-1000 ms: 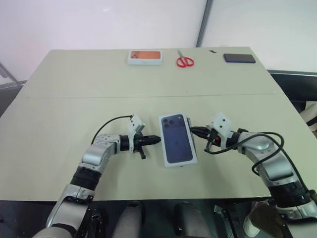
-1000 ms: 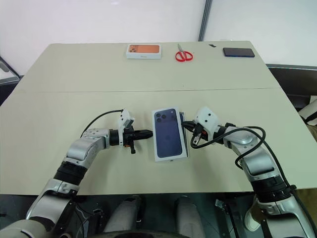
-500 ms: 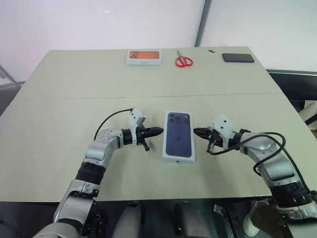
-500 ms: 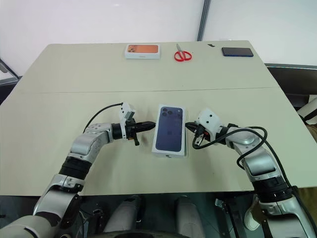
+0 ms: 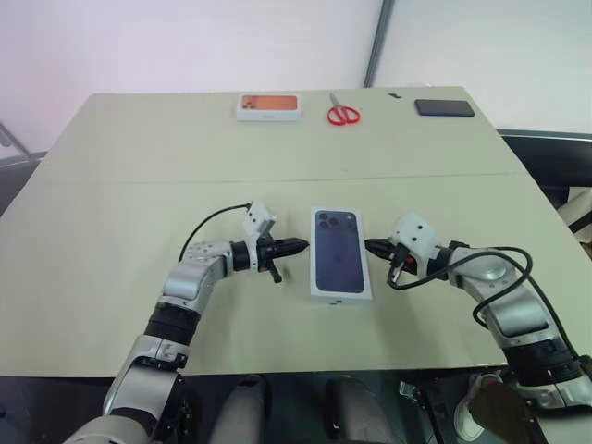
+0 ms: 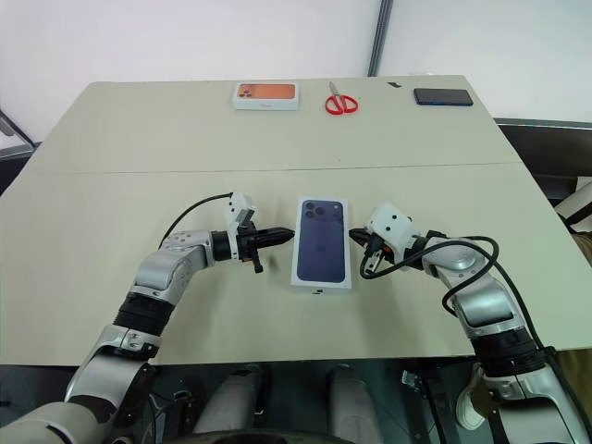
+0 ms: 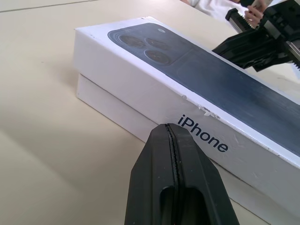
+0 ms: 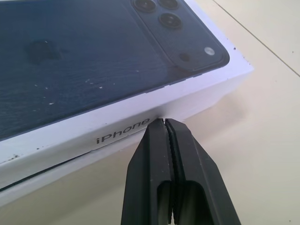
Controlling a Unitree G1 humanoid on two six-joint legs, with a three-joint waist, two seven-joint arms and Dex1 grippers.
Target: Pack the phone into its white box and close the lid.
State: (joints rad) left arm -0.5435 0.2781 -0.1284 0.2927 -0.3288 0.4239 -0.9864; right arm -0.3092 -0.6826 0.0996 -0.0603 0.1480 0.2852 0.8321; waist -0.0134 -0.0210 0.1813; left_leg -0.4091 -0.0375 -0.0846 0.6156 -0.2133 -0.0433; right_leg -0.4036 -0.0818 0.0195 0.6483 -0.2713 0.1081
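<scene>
Lid (image 5: 339,263) sits on white box (image 7: 112,110), not pushed fully down. Left gripper (image 5: 298,246) and right gripper (image 5: 371,247) beside lid, jaws pressed together, empty. Left: push lid down.

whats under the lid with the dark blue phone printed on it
The white cardboard lid with the printed dark blue phone sits on the shallow white box, whose side wall shows below it, not fully pressed down. The lid covers the box's inside, so its contents cannot be seen.

A lab-like room: beige table (image 5: 139,157) against plain white walls (image 5: 185,42).
</scene>
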